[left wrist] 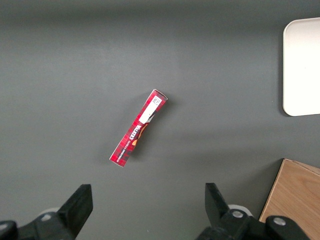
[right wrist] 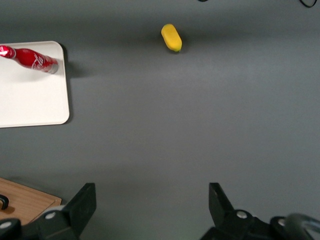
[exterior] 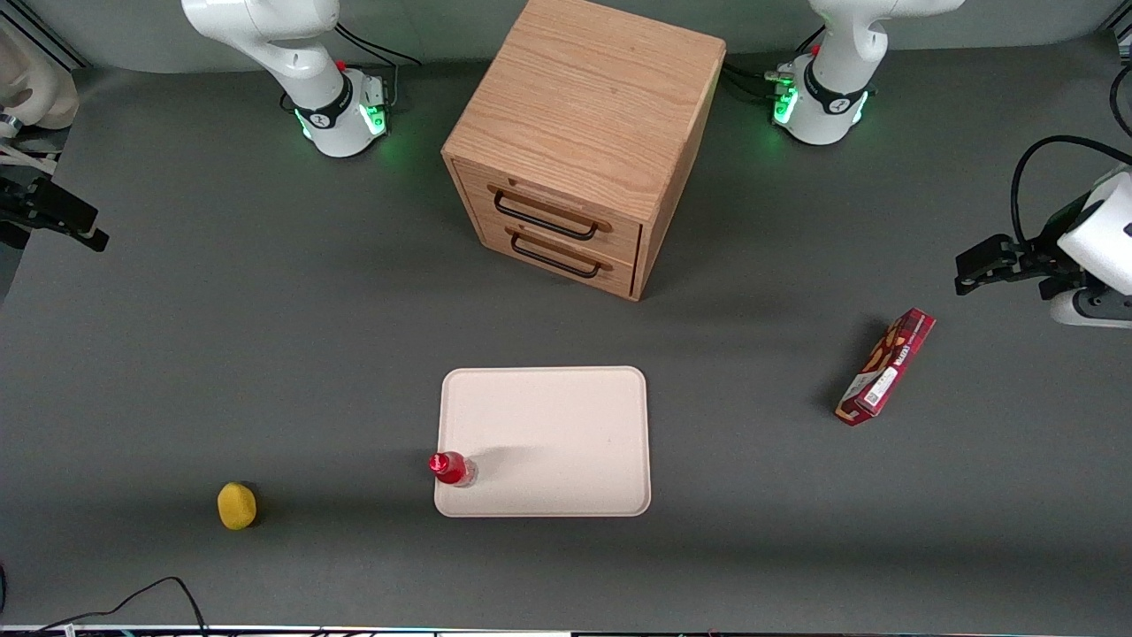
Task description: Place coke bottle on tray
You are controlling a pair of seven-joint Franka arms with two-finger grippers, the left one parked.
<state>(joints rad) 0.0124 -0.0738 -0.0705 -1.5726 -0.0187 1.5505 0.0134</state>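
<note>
The coke bottle (exterior: 453,469), small and red with a red cap, stands upright on the tray (exterior: 548,433), at its corner nearest the front camera on the working arm's side. The tray is pale beige-pink and otherwise bare. My gripper (exterior: 66,217) is open and empty, held high at the working arm's end of the table, well away from the bottle and farther from the front camera than it. In the right wrist view the gripper (right wrist: 152,200) has its fingers wide apart over bare table, with the bottle (right wrist: 31,59) on the tray's (right wrist: 30,100) corner.
A wooden drawer cabinet (exterior: 575,141) stands farther from the front camera than the tray. A yellow lemon-like object (exterior: 237,505) lies beside the tray toward the working arm's end. A red snack box (exterior: 887,365) lies toward the parked arm's end.
</note>
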